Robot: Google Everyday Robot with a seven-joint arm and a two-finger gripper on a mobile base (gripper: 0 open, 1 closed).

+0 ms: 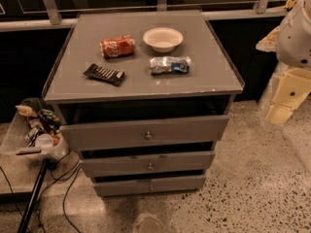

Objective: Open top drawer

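One end effector (284, 106), part-cropped, far right

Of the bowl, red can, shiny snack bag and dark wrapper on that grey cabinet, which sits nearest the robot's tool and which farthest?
The tool hangs right of the cabinet, near its front corner.
1. Shiny snack bag, front right.
2. White bowl, back, right of centre.
3. Red can and dark wrapper, both left: too close to call.

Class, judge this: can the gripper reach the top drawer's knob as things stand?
Probably yes: the gripper hangs beside the cabinet, and nothing blocks the top drawer's knob.
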